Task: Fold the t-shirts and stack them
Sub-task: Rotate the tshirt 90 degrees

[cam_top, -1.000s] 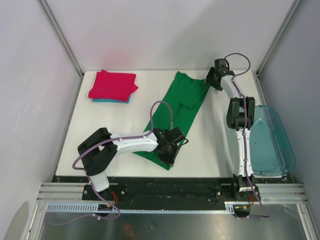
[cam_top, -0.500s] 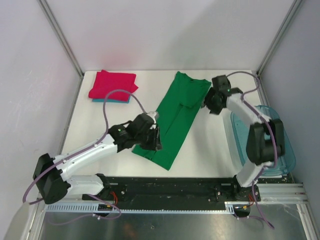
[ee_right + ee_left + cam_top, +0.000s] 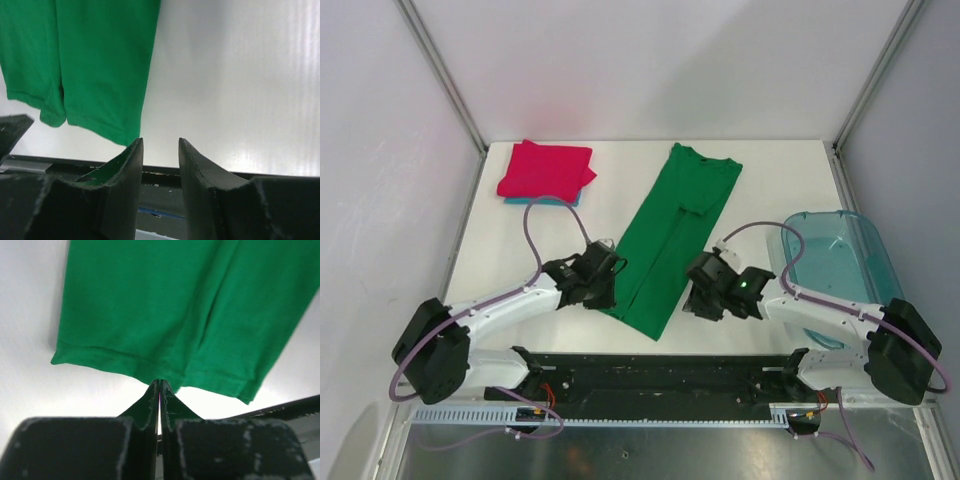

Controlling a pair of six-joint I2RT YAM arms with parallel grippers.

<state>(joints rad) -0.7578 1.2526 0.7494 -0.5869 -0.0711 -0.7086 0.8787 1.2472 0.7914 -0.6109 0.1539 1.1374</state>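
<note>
Your left fingers (image 3: 142, 412) (shut, empty) and right fingers (image 3: 122, 175) (slightly parted, empty) flank the near hem of the green t-shirt (image 3: 675, 235), whose long axis runs near-to-far.

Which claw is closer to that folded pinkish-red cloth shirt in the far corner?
Left. The left gripper is toward the near edge from the folded magenta-red shirt; the right gripper lies across the green shirt, farther off.
</note>
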